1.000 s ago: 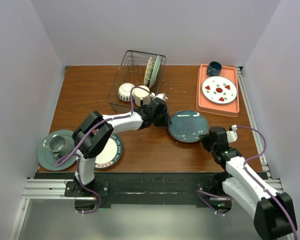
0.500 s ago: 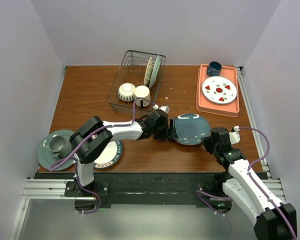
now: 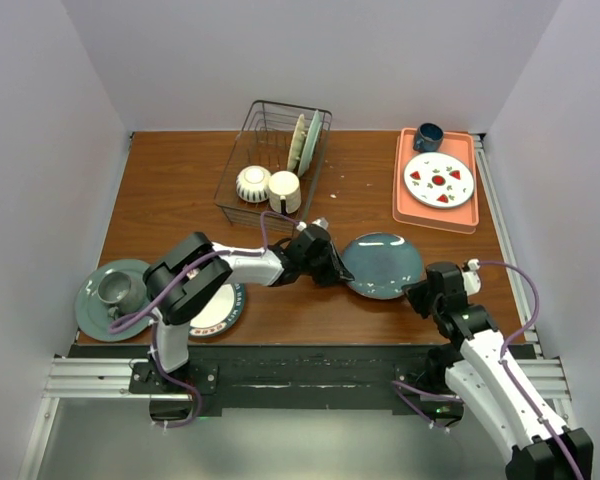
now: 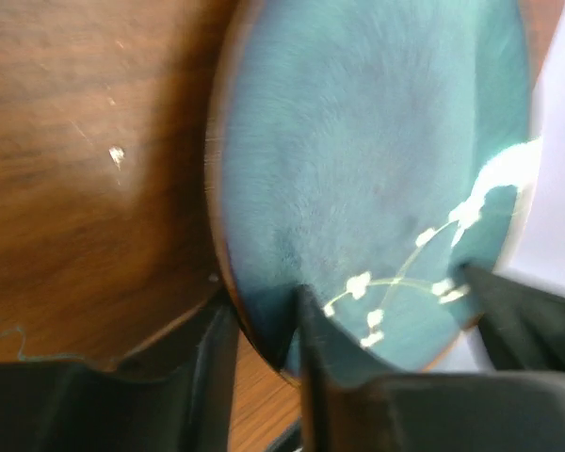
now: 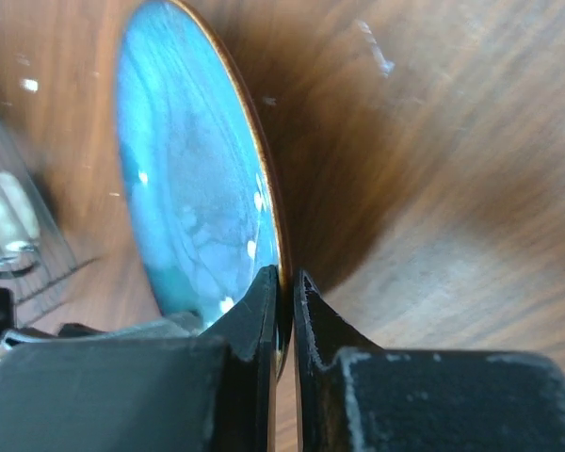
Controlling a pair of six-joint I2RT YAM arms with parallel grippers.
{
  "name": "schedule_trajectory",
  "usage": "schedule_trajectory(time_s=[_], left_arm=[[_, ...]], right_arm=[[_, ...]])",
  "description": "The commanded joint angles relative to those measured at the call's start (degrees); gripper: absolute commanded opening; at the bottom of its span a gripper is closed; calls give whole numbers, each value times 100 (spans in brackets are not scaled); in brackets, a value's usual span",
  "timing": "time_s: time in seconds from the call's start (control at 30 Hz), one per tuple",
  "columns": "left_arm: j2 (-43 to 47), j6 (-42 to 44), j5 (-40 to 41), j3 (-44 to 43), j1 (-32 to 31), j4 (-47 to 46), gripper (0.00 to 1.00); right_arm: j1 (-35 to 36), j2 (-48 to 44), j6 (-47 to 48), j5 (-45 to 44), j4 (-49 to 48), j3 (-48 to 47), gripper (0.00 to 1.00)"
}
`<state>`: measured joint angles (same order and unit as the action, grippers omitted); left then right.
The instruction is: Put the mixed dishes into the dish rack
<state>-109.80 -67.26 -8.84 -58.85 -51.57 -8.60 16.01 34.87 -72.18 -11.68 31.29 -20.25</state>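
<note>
A teal plate [image 3: 383, 265] with small white flower marks is tilted up over the table's middle, held at the right side. My left gripper [image 3: 338, 270] is closing on its left rim, one finger [image 4: 311, 367] on the glazed face [image 4: 377, 169] and the other behind. My right gripper [image 3: 417, 293] is shut on the right rim [image 5: 198, 188], pinching it thinly [image 5: 284, 282]. The dark wire dish rack [image 3: 270, 115] stands at the back. It holds a striped bowl [image 3: 250, 183], a cream mug [image 3: 284, 190] and two upright plates [image 3: 302, 142].
At the front left lie a green plate [image 3: 92, 310] carrying a cup [image 3: 113, 288] and a white plate with a dark-blue rim [image 3: 223, 303]. An orange tray [image 3: 410, 200] at the back right holds a blue mug [image 3: 427, 136] and a watermelon-patterned plate [image 3: 439, 180].
My left gripper came forward from beside the rack, opened and began closing on the plate's left rim. The right gripper lifted the plate off the table and tilted it.
</note>
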Motion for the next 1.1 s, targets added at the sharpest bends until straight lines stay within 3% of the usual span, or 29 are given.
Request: schedule_trajectory(time_s=[0.0, 0.17, 0.27, 0.3, 0.47, 0.63, 0.67, 0.73, 0.77, 0.83, 0.93, 0.97, 1.03, 1.07], left_arm=[[-85, -419, -566, 31, -81, -1020, 0], [-121, -760, -944, 163, -81, -1407, 0], [28, -1094, -1014, 356, -81, -1679, 0], [133, -1183, -1014, 400, -81, -1793, 0], [371, -1552, -1111, 524, -81, -2075, 0], [380, -1807, -1426, 682, -107, -2488, 0], [380, -1816, -1454, 708, -116, -2549, 0], [380, -1773, -1524, 726, -134, -2620, 0], [398, -1755, -1541, 726, -134, -2612, 0], [433, -1642, -1533, 796, -143, -2612, 0], [573, -1370, -1428, 866, -143, -2393, 13], [669, -1281, -1384, 875, -143, -2218, 26], [784, -957, -1217, 867, -134, -1972, 38], [924, -842, -1147, 858, -134, -1718, 51]], right_arm=[[69, 46, 354, 869, 1, 170, 0], [69, 221, 442, 940, -202, 408, 0], [69, 292, 495, 887, -263, 382, 24], [69, 292, 512, 887, -272, 373, 39], [69, 187, 442, 834, -439, 417, 55], [69, -68, 372, 598, -405, 365, 44], [69, -103, 363, 536, -239, 329, 32], [69, -226, 354, 387, -89, 206, 18], [60, -261, 328, 334, 78, 171, 3], [60, -410, 328, 228, 211, 92, 0], [60, -639, 336, 166, 430, -40, 0], [60, -683, 363, 97, 535, -93, 0], [69, -771, 450, 26, 641, -321, 0], [69, -815, 538, -70, 755, -417, 0]])
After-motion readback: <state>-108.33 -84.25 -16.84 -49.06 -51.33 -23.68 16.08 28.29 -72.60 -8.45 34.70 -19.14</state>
